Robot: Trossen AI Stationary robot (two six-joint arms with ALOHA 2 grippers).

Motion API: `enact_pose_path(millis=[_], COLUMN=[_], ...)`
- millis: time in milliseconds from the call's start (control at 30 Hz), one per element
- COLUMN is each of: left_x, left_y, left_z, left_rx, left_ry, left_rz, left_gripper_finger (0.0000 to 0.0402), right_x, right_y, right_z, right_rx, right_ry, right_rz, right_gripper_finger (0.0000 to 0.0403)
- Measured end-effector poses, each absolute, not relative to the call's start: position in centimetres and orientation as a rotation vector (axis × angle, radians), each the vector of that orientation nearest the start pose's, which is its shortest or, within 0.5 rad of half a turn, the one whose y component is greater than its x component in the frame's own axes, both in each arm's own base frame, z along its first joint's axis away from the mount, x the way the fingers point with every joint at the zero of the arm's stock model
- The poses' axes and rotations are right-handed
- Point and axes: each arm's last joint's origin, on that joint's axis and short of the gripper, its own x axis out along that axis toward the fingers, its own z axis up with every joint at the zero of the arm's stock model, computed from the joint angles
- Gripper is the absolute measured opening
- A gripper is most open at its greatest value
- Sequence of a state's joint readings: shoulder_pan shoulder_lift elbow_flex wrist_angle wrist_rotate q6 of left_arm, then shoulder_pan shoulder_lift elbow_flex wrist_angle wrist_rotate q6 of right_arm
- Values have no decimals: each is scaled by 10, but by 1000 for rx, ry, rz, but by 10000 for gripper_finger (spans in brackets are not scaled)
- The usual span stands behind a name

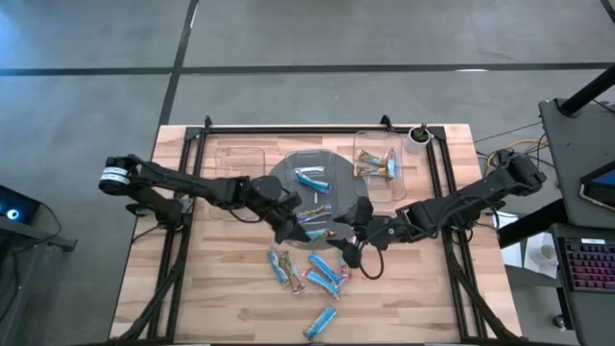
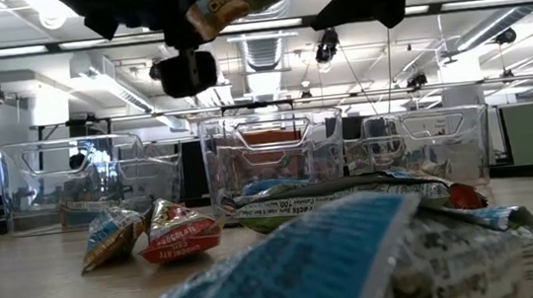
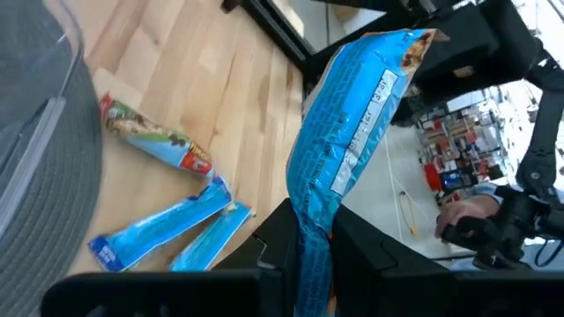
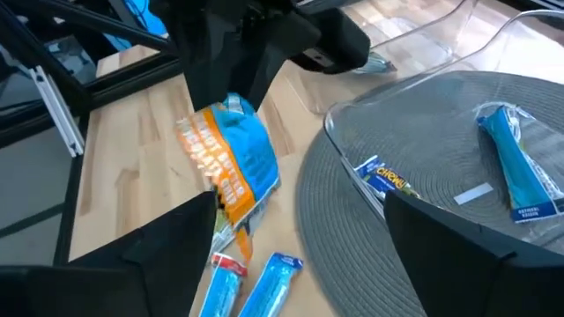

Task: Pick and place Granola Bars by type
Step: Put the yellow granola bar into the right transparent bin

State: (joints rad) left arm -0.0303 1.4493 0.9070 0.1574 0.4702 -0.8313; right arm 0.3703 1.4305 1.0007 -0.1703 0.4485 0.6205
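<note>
My left gripper is shut on a light-blue and orange granola bar, lifted above the table beside the grey plate's near edge. My right gripper is wide open just right of that bar, with one finger close to its lower end. A blue bar and a second bar lie in a clear tray on the plate. Several bars lie loose on the wood near the table's near edge. My left gripper pinches the bar's end between its two fingers, coming from above and the left. The bar is clear of the table and sticks out past the fingers toward my right gripper, tilted. Whether my right gripper's finger touches the bar's free end, I cannot tell.
A clear tray on the far right holds a few bars; another clear tray stands left of the plate. A small white cup sits at the far edge. Black rails run along the table's left and right sides.
</note>
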Motion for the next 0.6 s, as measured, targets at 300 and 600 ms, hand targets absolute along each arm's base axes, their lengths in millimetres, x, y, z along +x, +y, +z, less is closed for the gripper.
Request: enact_pose_path(millis=[300, 600], left_x=[323, 327], left_y=[-23, -22], left_z=[245, 251], left_rx=[-895, -881], left_ry=[602, 529], left_rz=[-296, -305], left_gripper_finger=[34, 34], right_x=[297, 298], right_y=[99, 100], right_z=[274, 274], right_rx=[381, 427], right_ry=[481, 488], right_rz=[-243, -231], right_gripper_finger=[298, 263])
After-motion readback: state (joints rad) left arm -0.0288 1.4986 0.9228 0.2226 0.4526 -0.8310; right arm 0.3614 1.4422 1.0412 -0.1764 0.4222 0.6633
